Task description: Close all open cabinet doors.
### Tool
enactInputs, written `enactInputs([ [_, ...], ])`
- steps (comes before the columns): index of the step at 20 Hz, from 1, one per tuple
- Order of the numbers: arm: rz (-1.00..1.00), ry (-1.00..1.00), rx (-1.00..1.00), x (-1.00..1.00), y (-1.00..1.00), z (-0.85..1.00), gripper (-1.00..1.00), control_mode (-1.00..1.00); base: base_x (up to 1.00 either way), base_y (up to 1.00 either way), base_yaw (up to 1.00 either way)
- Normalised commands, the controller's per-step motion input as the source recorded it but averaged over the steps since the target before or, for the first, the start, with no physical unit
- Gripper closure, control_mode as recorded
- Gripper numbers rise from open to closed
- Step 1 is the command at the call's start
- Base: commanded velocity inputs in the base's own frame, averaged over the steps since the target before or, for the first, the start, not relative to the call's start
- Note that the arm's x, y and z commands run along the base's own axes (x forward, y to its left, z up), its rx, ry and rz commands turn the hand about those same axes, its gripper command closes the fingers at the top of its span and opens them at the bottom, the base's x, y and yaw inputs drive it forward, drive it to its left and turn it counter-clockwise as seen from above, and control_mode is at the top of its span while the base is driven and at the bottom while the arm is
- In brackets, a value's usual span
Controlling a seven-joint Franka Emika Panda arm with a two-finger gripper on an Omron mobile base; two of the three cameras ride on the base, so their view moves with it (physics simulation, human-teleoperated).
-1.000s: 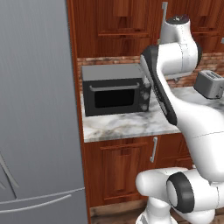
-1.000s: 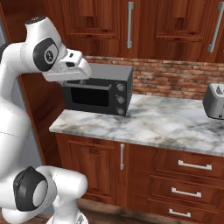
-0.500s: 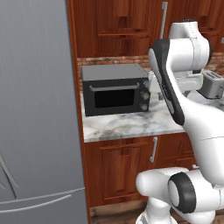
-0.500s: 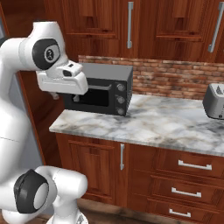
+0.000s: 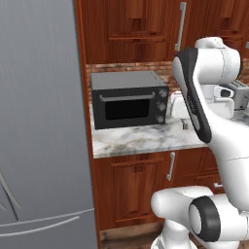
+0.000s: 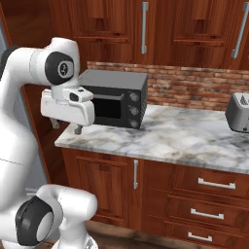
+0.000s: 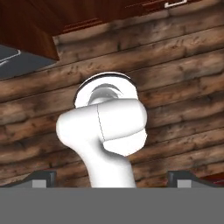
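Note:
Tall reddish-brown cabinet doors with long silver bar handles hang above the counter, and those I see lie flush with their fronts. One of them shows in the left base view with its handle. My gripper hangs beside the counter's left end, in front of the microwave, pointing down with its fingers apart and nothing between them. The left base view has the gripper just right of the microwave. In the hand view the gripper looks down at the plank floor, well below the upper doors.
A black microwave stands on the marble counter, with a silver toaster at the right. The big grey fridge fills the left side. Drawers and a lower door sit under the counter. Wooden floor lies below.
The arm has swung down, so the hand has dropped from about the height of the microwave's top to counter level in front of the microwave. The fingers stayed apart.

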Motion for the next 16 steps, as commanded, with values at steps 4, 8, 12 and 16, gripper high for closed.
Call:
enactInputs([
  [4, -0.05, 0.21, 0.09, -0.42, -0.05, -0.24, -1.0, -1.0, 0.0, 0.0, 0.0],
  [8, -0.01, 0.1, 0.03, -0.28, 0.0, -0.2, -1.0, -1.0, 0.0, 0.0, 0.0],
  [12, 0.0, -0.09, -0.01, -0.36, 0.0, -0.02, -1.0, -1.0, 0.0, 0.0, 0.0],
  [16, 0.0, -0.32, -0.06, -0.55, 0.0, 0.0, -1.0, -1.0, 0.0, 0.0, 0.0],
])
